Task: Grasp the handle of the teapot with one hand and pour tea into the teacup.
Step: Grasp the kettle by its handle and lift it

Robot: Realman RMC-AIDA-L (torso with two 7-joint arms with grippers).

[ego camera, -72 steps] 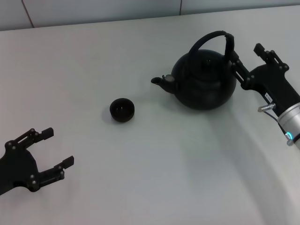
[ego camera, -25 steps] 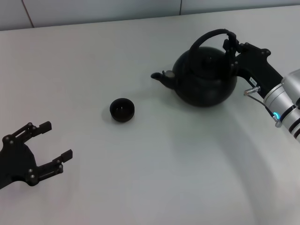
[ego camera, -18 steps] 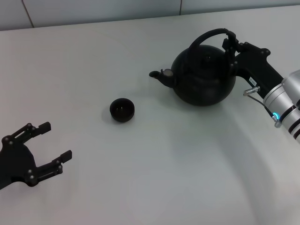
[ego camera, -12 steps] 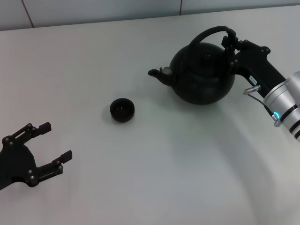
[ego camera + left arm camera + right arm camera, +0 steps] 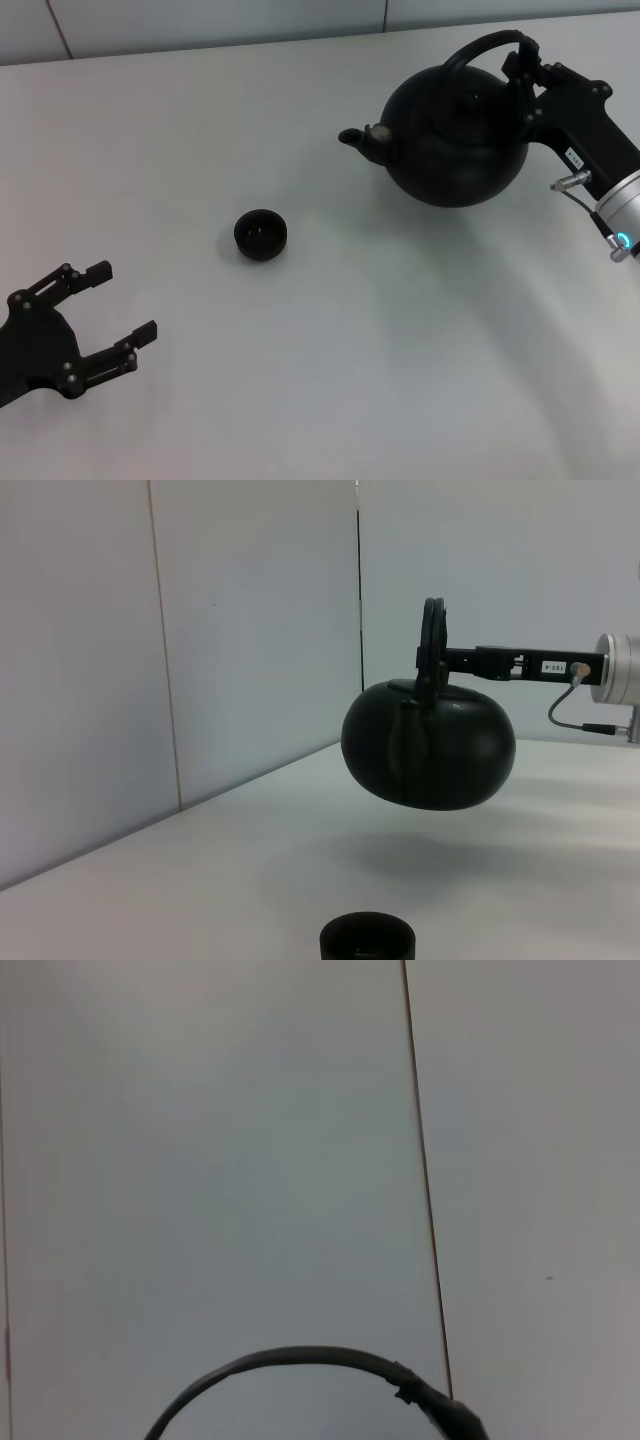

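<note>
The big matte-black teapot (image 5: 457, 138) hangs in the air at the far right, held upright, spout (image 5: 358, 139) pointing left. My right gripper (image 5: 524, 68) is shut on the right side of its arched handle (image 5: 482, 46). The left wrist view shows the teapot (image 5: 430, 744) clear of the table, with a shadow under it, and the handle (image 5: 432, 645) standing up. The right wrist view shows only the handle's arc (image 5: 300, 1362). The small black teacup (image 5: 261, 234) stands on the table left of and nearer than the pot; its rim shows in the left wrist view (image 5: 367, 937). My left gripper (image 5: 110, 315) is open and empty at the near left. No tea shows.
The white table (image 5: 330, 340) spreads around the cup. A pale panelled wall (image 5: 200, 20) runs along its far edge, close behind the teapot.
My right gripper closed on the handle and lifted the teapot off the table; the pot has risen and shifted right. The cup and left gripper have stayed put.
</note>
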